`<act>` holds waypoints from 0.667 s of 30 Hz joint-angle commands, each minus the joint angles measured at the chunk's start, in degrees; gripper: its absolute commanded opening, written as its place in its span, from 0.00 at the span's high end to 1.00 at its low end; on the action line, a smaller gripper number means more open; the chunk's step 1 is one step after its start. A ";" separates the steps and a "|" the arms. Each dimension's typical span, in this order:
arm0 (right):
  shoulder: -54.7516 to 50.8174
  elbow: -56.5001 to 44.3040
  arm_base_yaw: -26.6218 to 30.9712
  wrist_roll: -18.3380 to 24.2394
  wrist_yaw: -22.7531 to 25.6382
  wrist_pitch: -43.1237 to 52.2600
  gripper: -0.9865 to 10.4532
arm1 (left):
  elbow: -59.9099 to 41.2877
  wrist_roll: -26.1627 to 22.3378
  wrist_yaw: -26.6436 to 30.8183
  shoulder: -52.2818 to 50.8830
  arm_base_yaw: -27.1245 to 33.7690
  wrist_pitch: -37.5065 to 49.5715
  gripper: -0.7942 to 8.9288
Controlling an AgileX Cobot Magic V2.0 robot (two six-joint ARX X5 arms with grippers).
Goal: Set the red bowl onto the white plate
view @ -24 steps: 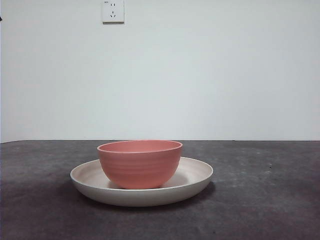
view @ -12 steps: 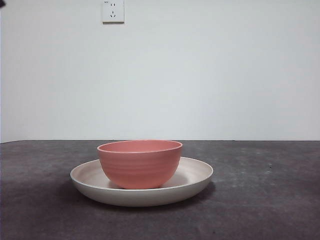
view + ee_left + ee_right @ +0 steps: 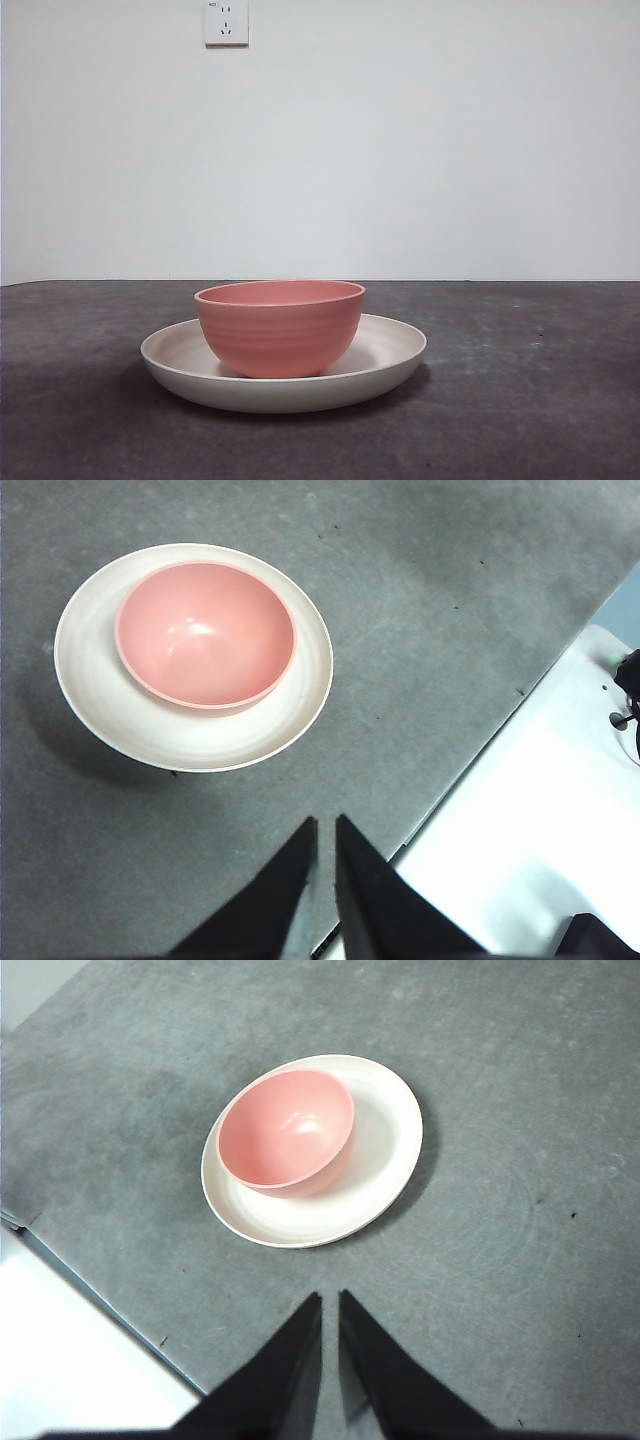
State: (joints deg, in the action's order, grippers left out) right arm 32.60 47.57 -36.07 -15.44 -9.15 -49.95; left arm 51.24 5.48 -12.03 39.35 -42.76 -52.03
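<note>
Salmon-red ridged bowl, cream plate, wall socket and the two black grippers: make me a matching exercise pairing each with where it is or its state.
Things:
1. salmon-red ridged bowl
2. wide cream plate
3. white wall socket
4. left gripper and right gripper

Places or states:
A. high on the wall behind
B. on the dark grey table, under something
C. well clear, holding nothing, jaws nearly together
D. upright, empty, off-centre in a dish

Pairs: 1-D, 2-B, 3-A, 4-C

The small, round, matte red bowl (image 3: 280, 328) is salmon-pink with faint horizontal ridges. The wide, shallow white plate (image 3: 390, 352) is plain cream. The mottled surface (image 3: 520, 400) is dark grey. The wall socket (image 3: 226, 22) is white, like the wall.
</note>
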 commanded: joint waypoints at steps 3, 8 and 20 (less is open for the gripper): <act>0.15 0.39 -0.55 -0.59 0.22 0.63 0.89 | 0.42 0.11 -0.24 0.26 -0.28 0.79 0.89; 0.17 0.42 -0.55 -0.59 0.22 0.66 0.89 | 0.26 0.11 -0.26 -1.27 1.95 0.74 0.89; 0.15 0.42 -0.55 -0.59 0.22 0.63 0.89 | -23.52 -0.09 -0.24 -16.70 28.70 23.58 0.89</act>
State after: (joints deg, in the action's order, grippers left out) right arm 32.60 47.57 -36.07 -15.44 -9.13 -49.91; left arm 29.65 5.48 -12.19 23.81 -14.90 -30.98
